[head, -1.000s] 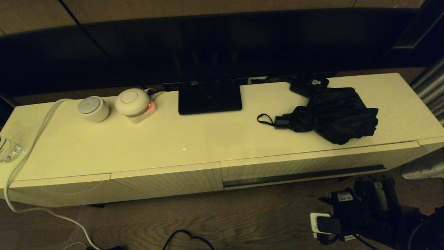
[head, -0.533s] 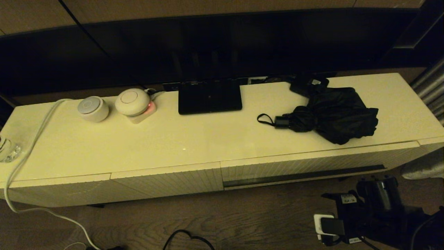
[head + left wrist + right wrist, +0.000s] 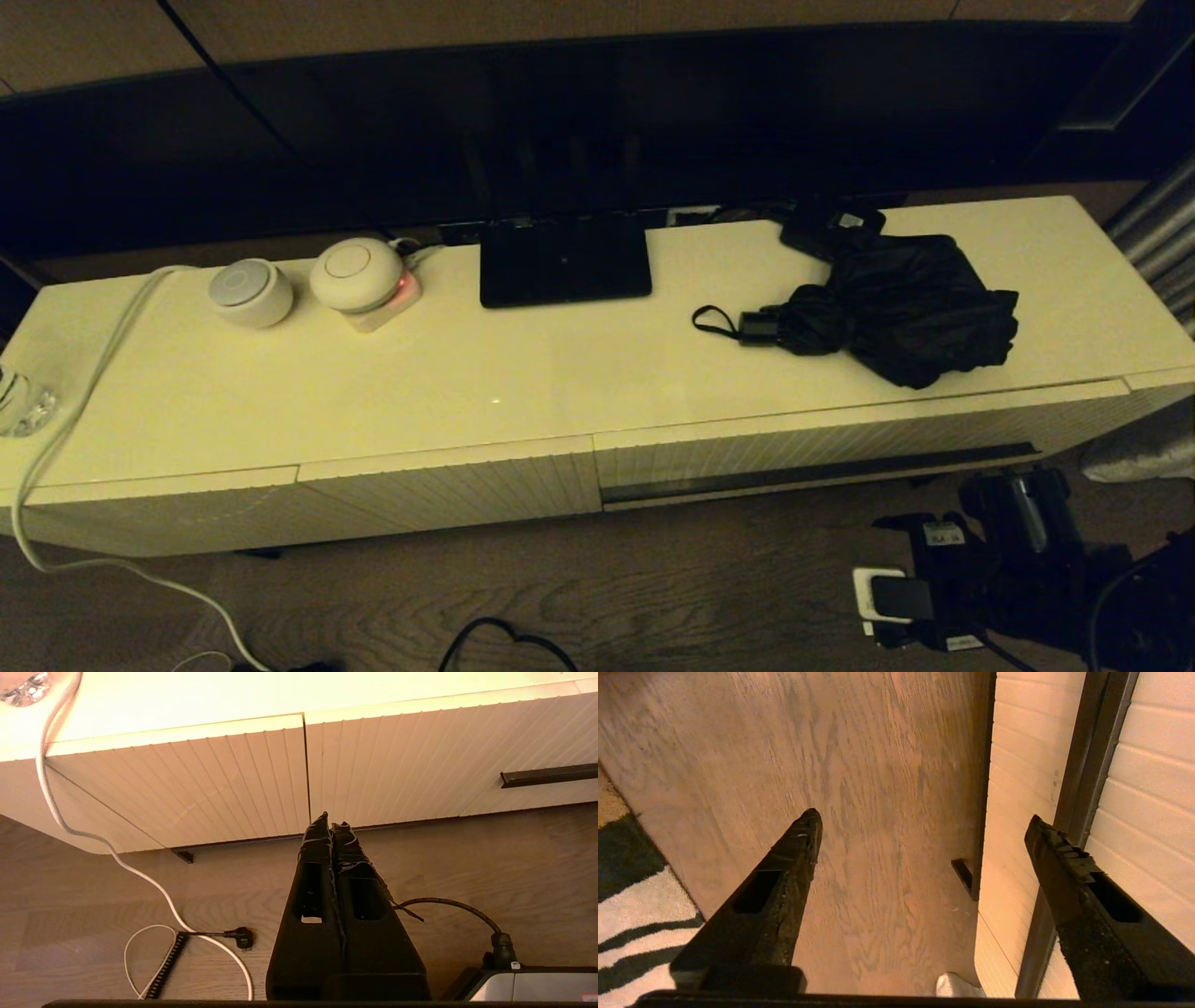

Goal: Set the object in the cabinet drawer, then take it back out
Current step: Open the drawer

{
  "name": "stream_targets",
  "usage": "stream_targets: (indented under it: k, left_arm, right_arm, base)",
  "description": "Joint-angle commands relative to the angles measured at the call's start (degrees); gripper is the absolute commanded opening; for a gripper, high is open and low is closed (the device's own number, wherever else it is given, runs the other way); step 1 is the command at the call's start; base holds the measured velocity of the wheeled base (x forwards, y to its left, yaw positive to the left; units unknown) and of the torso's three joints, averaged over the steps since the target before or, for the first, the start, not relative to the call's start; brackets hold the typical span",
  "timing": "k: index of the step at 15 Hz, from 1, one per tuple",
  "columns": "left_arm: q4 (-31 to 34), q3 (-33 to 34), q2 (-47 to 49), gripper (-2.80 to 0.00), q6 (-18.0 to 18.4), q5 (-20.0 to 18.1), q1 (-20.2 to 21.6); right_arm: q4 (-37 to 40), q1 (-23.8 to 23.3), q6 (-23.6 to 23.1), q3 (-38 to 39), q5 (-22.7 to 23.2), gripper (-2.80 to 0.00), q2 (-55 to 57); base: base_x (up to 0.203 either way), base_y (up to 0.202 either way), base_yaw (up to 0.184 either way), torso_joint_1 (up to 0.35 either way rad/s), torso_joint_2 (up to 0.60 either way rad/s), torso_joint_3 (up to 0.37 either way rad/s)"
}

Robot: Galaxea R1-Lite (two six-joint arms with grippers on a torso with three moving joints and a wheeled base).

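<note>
The black folding umbrella [image 3: 901,313] lies on the right part of the cream cabinet top, handle and wrist loop [image 3: 714,320] pointing left. Below it the ribbed cabinet drawer [image 3: 822,439] is closed, its dark slot [image 3: 822,469] along the lower edge. My right gripper [image 3: 922,819] hangs open and empty low over the floor in front of the drawer's right end; the slot [image 3: 1083,788] runs beside one finger. In the head view the right arm [image 3: 1018,504] is at the bottom right. My left gripper [image 3: 331,823] is shut and empty, near the floor facing the seam between the two narrower fronts [image 3: 210,779].
Two round white devices [image 3: 250,292] [image 3: 356,273], a flat black stand plate [image 3: 564,259] and a small black box [image 3: 834,229] sit on the cabinet top. A white cable [image 3: 84,392] runs down the left end. A dark screen stands behind. Cables lie on the wooden floor [image 3: 504,644].
My right arm has shifted a little to the right in front of the drawer. The umbrella and drawer have not moved.
</note>
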Motion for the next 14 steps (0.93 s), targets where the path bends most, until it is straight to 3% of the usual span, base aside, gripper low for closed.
stream_targets:
  k: [1,14]
  left_arm:
    - [0.0,0.2,0.0,-2.8,0.0,0.0,0.0]
    - [0.0,0.2,0.0,-2.8,0.0,0.0,0.0]
  right_arm:
    - [0.0,-0.7,-0.4,-2.7,0.8,0.0,2.4]
    - [0.0,-0.4,-0.6,-14.9,2.4,0.0,10.2]
  base:
    - [0.0,0.0,0.0,0.0,0.0,0.0]
    - [0.0,0.0,0.0,0.0,0.0,0.0]
